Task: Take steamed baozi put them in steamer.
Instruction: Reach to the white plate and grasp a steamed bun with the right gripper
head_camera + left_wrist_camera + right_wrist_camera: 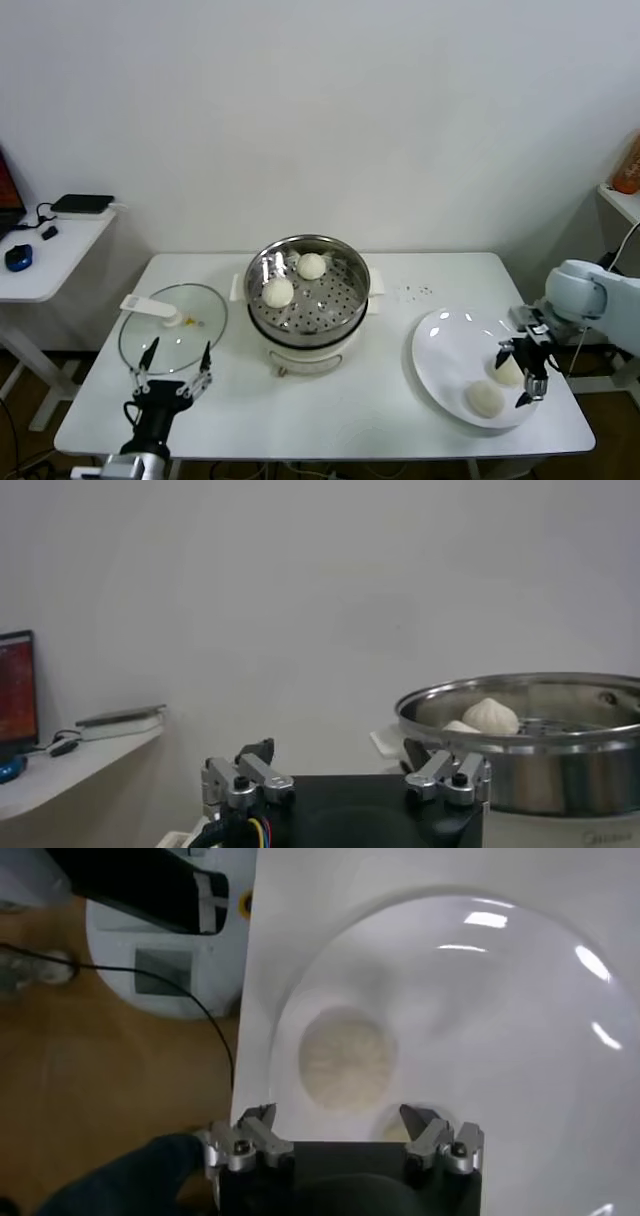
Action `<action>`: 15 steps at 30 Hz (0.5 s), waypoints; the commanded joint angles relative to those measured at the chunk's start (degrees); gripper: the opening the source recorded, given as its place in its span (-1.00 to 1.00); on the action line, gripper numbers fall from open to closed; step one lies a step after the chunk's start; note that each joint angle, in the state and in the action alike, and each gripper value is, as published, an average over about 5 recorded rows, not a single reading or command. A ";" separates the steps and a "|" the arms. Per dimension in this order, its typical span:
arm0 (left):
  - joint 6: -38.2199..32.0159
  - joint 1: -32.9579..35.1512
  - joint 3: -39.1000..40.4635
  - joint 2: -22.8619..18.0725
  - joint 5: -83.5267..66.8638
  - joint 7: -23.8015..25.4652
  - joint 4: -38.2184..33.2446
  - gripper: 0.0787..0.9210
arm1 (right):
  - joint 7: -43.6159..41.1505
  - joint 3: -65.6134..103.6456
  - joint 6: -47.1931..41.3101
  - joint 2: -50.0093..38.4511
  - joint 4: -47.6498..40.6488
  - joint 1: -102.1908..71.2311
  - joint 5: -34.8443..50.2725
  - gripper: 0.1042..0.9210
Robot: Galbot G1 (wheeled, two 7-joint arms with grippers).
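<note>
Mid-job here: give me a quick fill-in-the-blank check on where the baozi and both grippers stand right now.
1. The steamer holds ____ baozi.
2. The white plate holds ____ baozi.
3. The open right gripper hovers over the ____.
4. The open left gripper sits near the glass ____, holding nothing.

Missing words: two; two; plate; lid

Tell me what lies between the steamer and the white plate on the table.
Just a few specks. In the head view, only white table with a few small dark specks lies between the steamer and the white plate.
</note>
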 commanded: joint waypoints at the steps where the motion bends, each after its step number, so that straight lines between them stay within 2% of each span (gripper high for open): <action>1: -0.10 -0.06 0.02 -0.03 -0.02 0.02 0.43 0.77 | 1.38 4.73 -0.23 0.69 -1.42 -8.27 -1.61 0.76; 15: -0.12 -0.56 -0.02 0.08 -0.09 0.05 1.52 0.77 | 3.13 6.27 0.60 4.29 -4.33 -8.62 -1.50 0.76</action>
